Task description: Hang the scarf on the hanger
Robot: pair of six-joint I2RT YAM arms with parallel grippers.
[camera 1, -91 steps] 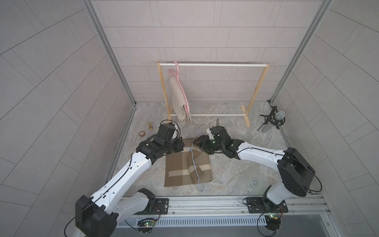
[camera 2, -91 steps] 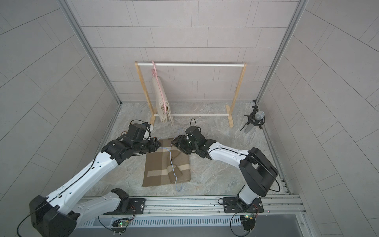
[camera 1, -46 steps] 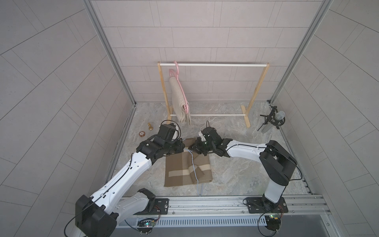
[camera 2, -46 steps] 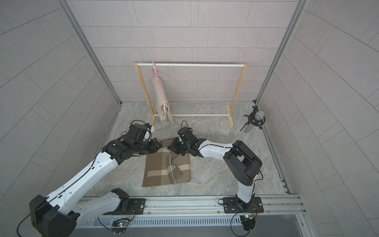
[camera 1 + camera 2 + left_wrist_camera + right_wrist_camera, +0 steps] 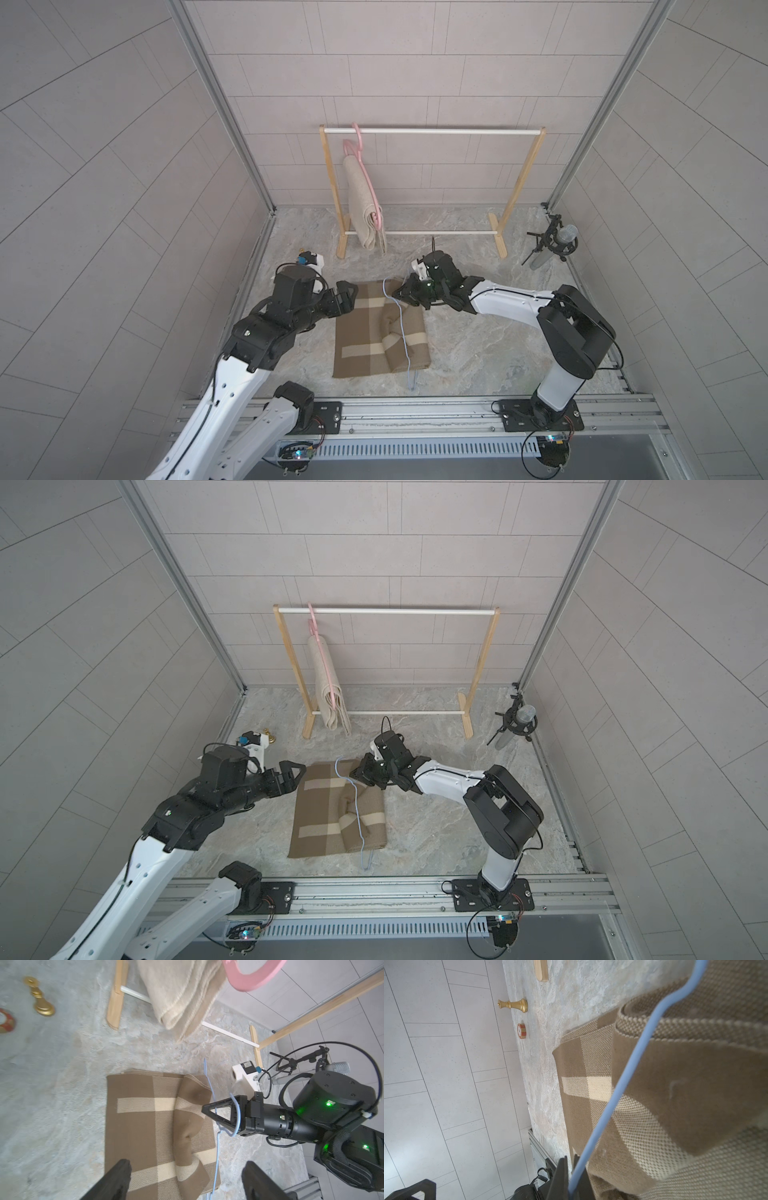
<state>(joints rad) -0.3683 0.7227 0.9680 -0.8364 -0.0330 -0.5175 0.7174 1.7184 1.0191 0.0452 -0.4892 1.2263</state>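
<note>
The brown plaid scarf [image 5: 365, 332] [image 5: 324, 812] lies folded on the marble table, its right part bunched into a fold. A thin blue wire hanger [image 5: 402, 328] [image 5: 356, 808] runs along that fold, with its near end on the table past the scarf's front edge. My right gripper [image 5: 401, 293] [image 5: 357, 773] [image 5: 571, 1167] is shut on the hanger [image 5: 623, 1084] at the scarf's far right corner. My left gripper [image 5: 349, 293] [image 5: 293, 775] [image 5: 187, 1167] stands open at the far left corner, with nothing between its fingers.
A wooden rack [image 5: 432, 131] stands at the back with a pink hanger [image 5: 359, 145] that carries a beige scarf [image 5: 361, 208]. A gold pawn [image 5: 41, 1001] and a red ring [image 5: 6, 1022] lie at the far left. A microphone stand [image 5: 552, 245] is at the back right.
My left gripper has opened and let go of the blue hanger. My right gripper has shut on the blue hanger.
</note>
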